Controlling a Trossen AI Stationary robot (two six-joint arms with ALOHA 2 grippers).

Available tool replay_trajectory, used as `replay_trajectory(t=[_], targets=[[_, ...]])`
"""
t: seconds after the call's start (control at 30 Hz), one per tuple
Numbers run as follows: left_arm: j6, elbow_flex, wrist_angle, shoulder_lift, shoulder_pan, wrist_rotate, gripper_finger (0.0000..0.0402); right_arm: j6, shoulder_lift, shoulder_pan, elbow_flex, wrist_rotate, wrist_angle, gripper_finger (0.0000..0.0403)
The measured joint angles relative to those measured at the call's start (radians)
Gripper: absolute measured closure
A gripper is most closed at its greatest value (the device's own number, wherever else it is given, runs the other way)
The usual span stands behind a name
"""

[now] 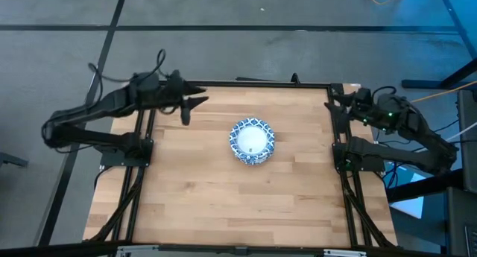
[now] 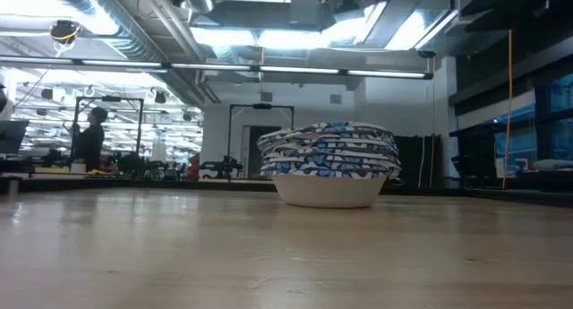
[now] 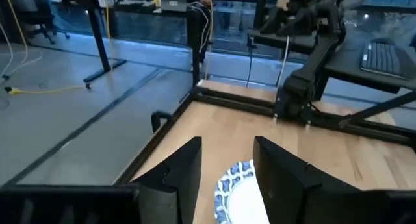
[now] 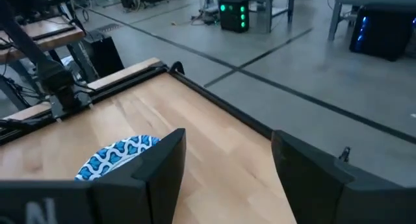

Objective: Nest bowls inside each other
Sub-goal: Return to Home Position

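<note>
Sitting mid-desk (image 1: 223, 205), round blue-patterned bowls (image 1: 252, 141) nested in one stack; layered rims, count hard to make out. Pale wood planks. Left fingers (image 3: 184, 174) and right fingers (image 4: 158, 174) released, parted, at the side edges.

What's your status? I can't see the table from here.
Left gripper open, empty, over table's left side. Right gripper open, empty, right side. Bowls nested in one stack, mid-table. Nothing in the way.
</note>
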Motion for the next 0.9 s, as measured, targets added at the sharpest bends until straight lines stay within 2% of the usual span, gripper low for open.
replay_trajectory(t=[0.13, 0.33, 0.5, 0.63, 0.9], targets=[[-0.031, -0.142, 0.042, -0.112, -0.043, -0.039, 0.0269, -0.023, -0.03, 0.0, -0.033, 0.013, 0.04, 0.0175], [-0.093, -0.356, 0.099, -0.254, -0.091, -0.072, 0.0269, -0.052, -0.096, 0.0, -0.208, 0.008, 0.198, 0.0175], [-0.113, -0.557, 0.284, -0.344, -0.115, -0.116, 0.0269, -0.054, -0.143, 0.0, -0.353, 0.007, 0.334, 0.0175], [-0.108, -0.7, 0.403, -0.4, -0.116, -0.126, 0.0269, -0.059, -0.187, 0.0, -0.467, -0.071, 0.44, 0.0175], [-0.138, -0.886, 0.497, -0.508, -0.116, -0.158, 0.0269, -0.023, -0.282, 0.001, -0.601, -0.095, 0.522, 0.0175]])
